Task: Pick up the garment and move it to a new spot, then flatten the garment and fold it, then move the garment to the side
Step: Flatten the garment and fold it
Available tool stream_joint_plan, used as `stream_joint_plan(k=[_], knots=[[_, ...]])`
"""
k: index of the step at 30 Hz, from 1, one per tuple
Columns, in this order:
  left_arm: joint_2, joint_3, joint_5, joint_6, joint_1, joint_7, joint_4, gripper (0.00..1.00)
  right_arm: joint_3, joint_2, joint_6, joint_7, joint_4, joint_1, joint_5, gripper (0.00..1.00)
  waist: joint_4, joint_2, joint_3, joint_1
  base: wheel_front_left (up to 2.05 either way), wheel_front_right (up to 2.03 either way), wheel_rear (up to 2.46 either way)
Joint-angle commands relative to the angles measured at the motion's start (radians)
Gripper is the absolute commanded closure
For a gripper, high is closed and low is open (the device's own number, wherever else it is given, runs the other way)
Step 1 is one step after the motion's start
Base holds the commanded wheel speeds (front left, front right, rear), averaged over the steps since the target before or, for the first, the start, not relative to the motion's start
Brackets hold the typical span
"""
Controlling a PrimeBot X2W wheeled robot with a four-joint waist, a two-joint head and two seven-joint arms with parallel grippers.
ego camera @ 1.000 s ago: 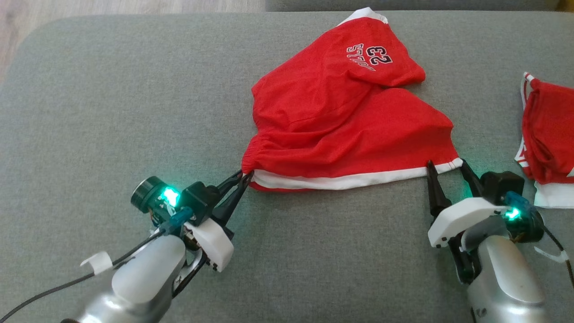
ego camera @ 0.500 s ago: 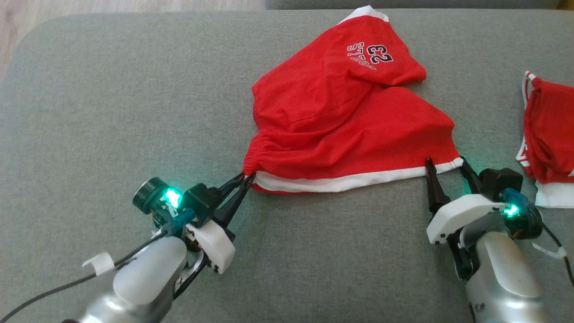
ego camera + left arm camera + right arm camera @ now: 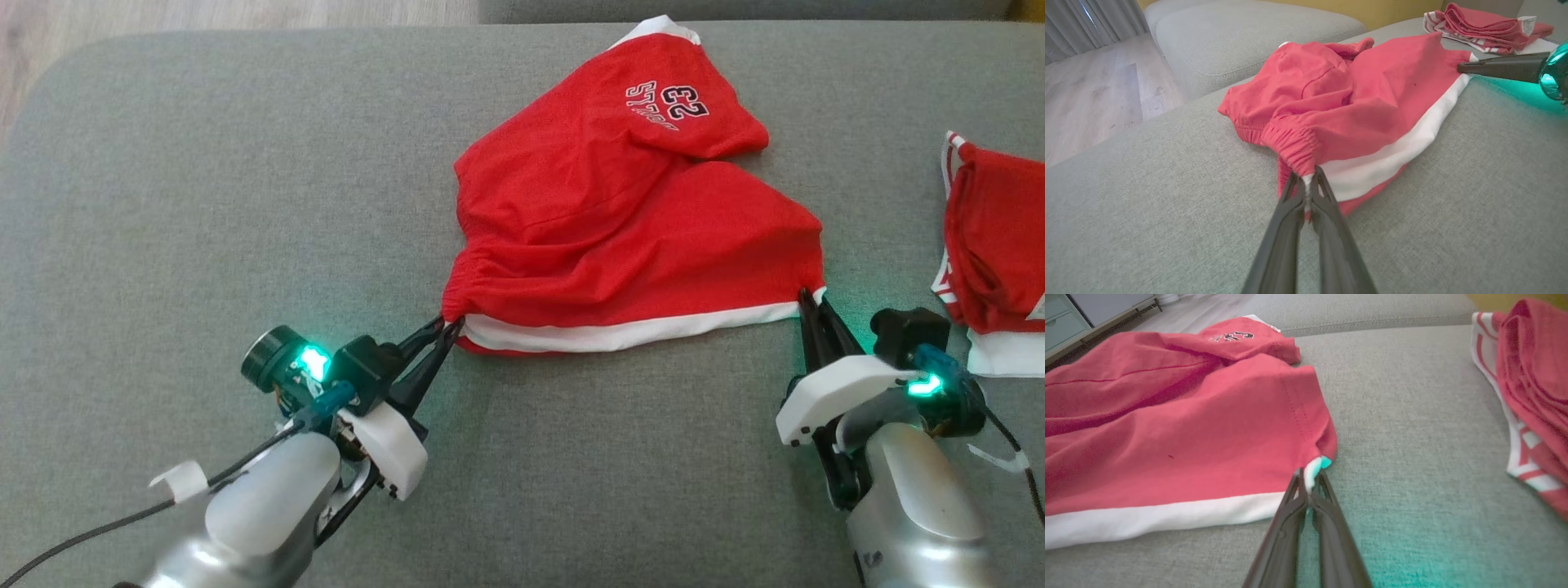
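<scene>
Grey sofa cushion (image 3: 204, 204) lay beneath both arms. At 7 o'clock, the left gripper (image 3: 451, 320) was clamped on the elastic waistband corner of the red shorts (image 3: 612, 220). At 4 o'clock, the right gripper (image 3: 810, 296) pinched the white-trimmed hem corner. Between them the shorts lay rumpled at centre, reaching toward 12 o'clock. A second red garment (image 3: 992, 237) sat apart at 3 o'clock.

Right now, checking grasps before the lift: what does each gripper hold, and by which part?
Both hold the red shorts: the left gripper pinches the corner at the gathered waistband, the right gripper the corner at the other end of the white stripe.
</scene>
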State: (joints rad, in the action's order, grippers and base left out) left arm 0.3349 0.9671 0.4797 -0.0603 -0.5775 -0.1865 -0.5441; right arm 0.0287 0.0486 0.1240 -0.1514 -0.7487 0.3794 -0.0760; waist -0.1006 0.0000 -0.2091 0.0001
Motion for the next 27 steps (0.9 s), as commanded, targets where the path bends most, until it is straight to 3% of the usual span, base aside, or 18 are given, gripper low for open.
stream_joint_plan(k=[1, 8, 14, 23, 27], knots=[[0.032, -0.037, 0.012, 0.012, -0.046, -0.012, 0.020, 1.00, -0.029, 0.002, 0.007, -0.021, 0.034, 0.024, 0.002, 1.00, 0.001, 0.0000, 0.003, -0.0001, 0.00, 0.00, 0.00], [0.042, -0.071, 0.029, 0.042, -0.047, -0.039, 0.035, 1.00, -0.061, 0.002, 0.007, -0.052, 0.116, 0.029, -0.050, 1.00, 0.017, 0.0000, 0.036, -0.0001, 0.00, 0.00, 0.00], [0.068, -0.134, 0.054, 0.065, -0.097, -0.050, 0.093, 1.00, -0.091, 0.027, 0.007, -0.046, 0.261, 0.078, -0.081, 1.00, 0.037, 0.0000, 0.079, -0.0001, 0.00, 0.00, 0.00], [0.116, -0.216, 0.063, 0.112, -0.215, -0.025, 0.223, 1.00, -0.138, 0.079, 0.007, 0.031, 0.475, 0.152, -0.087, 1.00, 0.047, 0.0000, 0.146, -0.0001, 0.00, 0.00, 0.00], [0.141, -0.250, 0.060, 0.156, -0.257, 0.011, 0.294, 1.00, -0.135, 0.083, 0.007, 0.081, 0.578, 0.164, -0.087, 1.00, 0.051, 0.0000, 0.176, -0.0001, 0.00, 0.00, 0.00]])
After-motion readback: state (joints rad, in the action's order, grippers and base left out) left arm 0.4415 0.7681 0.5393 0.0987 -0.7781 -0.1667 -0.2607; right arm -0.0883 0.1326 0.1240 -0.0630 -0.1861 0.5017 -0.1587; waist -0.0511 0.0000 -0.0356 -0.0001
